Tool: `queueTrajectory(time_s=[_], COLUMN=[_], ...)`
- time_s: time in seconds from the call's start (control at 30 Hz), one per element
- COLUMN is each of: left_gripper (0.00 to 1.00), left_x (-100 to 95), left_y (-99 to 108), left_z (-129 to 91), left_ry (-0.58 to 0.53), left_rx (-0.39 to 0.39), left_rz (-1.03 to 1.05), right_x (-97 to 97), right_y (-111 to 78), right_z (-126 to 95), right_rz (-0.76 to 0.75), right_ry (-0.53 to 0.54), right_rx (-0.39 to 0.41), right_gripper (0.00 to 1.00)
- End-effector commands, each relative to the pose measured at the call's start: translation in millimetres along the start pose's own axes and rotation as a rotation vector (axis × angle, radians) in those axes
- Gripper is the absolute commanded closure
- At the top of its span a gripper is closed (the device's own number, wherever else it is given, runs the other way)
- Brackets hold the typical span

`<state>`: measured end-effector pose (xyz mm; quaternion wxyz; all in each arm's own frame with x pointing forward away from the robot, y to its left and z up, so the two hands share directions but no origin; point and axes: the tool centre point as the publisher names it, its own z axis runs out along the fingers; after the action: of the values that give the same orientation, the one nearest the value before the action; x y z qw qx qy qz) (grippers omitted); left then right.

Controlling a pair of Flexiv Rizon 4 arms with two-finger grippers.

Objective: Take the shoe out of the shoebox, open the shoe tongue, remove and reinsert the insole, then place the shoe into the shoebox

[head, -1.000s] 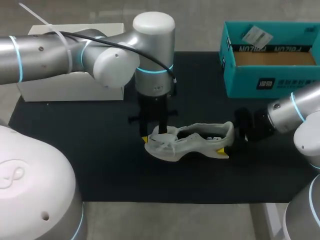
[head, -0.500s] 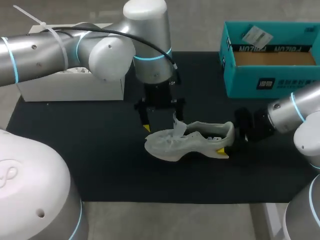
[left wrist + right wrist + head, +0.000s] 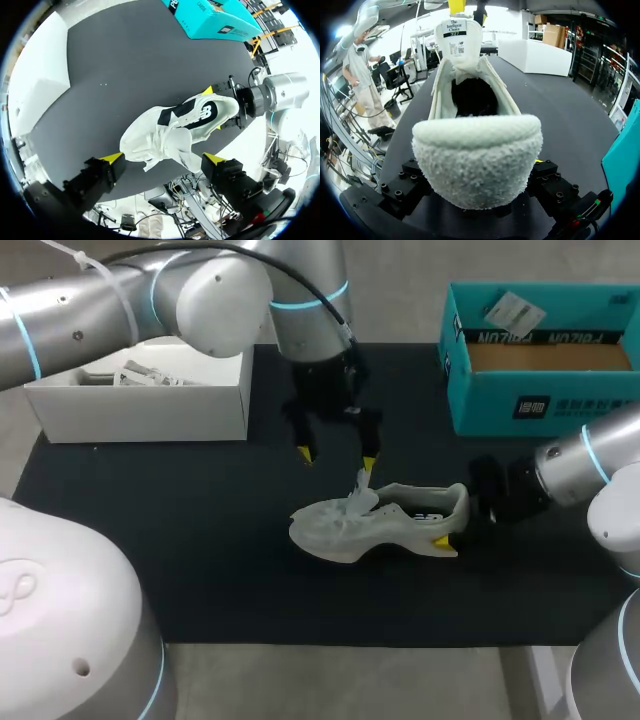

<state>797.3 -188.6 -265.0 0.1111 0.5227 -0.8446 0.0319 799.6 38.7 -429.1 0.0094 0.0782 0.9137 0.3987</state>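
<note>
A white shoe (image 3: 370, 520) lies on its sole on the black mat (image 3: 200, 550), toe to the left. Its tongue (image 3: 358, 490) stands pulled up. My left gripper (image 3: 337, 458) hangs open just above the tongue, touching nothing. In the left wrist view the shoe (image 3: 170, 130) lies under that gripper (image 3: 164, 158), whose yellow tips stand wide apart. My right gripper (image 3: 455, 523) is shut on the shoe's heel from both sides. The fuzzy heel (image 3: 477, 160) fills the right wrist view between the fingers (image 3: 402, 187), with the tongue (image 3: 457, 32) upright beyond it. The teal shoebox (image 3: 540, 400) stands open at the back right.
A white open box (image 3: 150, 410) with small items inside stands at the back left of the mat. A paper tag lies on the teal shoebox's rim (image 3: 512, 310). The mat's front part, before the shoe, is bare.
My left gripper opened, let go of the tongue and rose back and to the right. The tongue now stands up. The right arm and the shoe kept still.
</note>
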Motion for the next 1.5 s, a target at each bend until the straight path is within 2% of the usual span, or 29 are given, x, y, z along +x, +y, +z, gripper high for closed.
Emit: queueTrajectory(time_s=[0.03, 0.27, 0.6, 0.97, 1.0, 1.03, 1.1, 1.13, 1.2, 1.23, 1.27, 1.3, 1.33, 1.5], left_gripper=[0.0, 0.0, 0.0, 0.0, 0.0, 0.0, 0.0, 0.0, 0.0, 0.0, 0.33, 0.83, 1.0, 1.0], left_x=[7.6, 34.4, 40.7, 40.7, 41.3, 42.6, 45.0, 46.5, 49.4, 50.8, 51.1, 50.9, 51.3, 52.0], left_y=[1, 6, 7, 7, 11, 12, 13, 12, 10, 10, 9, 7, 6, 2], left_z=[-23, -39, -50, -50, -50, -47, -44, -41, -37, -35, -33, -30, -28, -21], left_ry=[0.146, -0.047, -0.218, -0.218, -0.272, -0.308, -0.27, -0.293, -0.296, -0.323, -0.314, -0.317, -0.325, -0.325], left_rx=[-0.147, -0.221, -0.233, -0.233, -0.176, -0.156, -0.077, -0.097, -0.069, -0.102, -0.076, -0.085, -0.086, -0.085], left_rz=[1.062, 1.293, 1.605, 1.605, 1.558, 1.529, 1.482, 1.472, 1.438, 1.409, 1.384, 1.383, 1.36, 1.28], right_x=[0.8, 0.8, 0.8, 0.8, 0.8, 0.8, 0.8, 0.8, 0.8, 0.8, 0.8, 0.8, 0.8, 0.8], right_y=[0.6, 0.6, 0.6, 0.6, 0.6, 0.6, 0.6, 0.6, 0.6, 0.6, 0.6, 0.6, 0.6, 0.6], right_z=[0, 0, 0, 0, 0, 0, 0, 0, 0, 0, 0, 0, 0, 0], right_rz=[0.0, 0.0, 0.0, 0.0, 0.0, 0.0, 0.0, 0.0, 0.0, 0.0, 0.0, 0.0, 0.0, 0.0], right_ry=[-0.002, -0.002, -0.002, -0.002, -0.002, -0.002, -0.002, -0.002, -0.002, -0.002, -0.002, -0.002, -0.002, -0.002], right_rx=[0.003, 0.003, 0.003, 0.003, 0.003, 0.003, 0.003, 0.003, 0.003, 0.003, 0.003, 0.003, 0.003, 0.003], right_gripper=[1.0, 1.0, 1.0, 1.0, 1.0, 1.0, 1.0, 1.0, 1.0, 1.0, 1.0, 1.0, 1.0, 1.0])
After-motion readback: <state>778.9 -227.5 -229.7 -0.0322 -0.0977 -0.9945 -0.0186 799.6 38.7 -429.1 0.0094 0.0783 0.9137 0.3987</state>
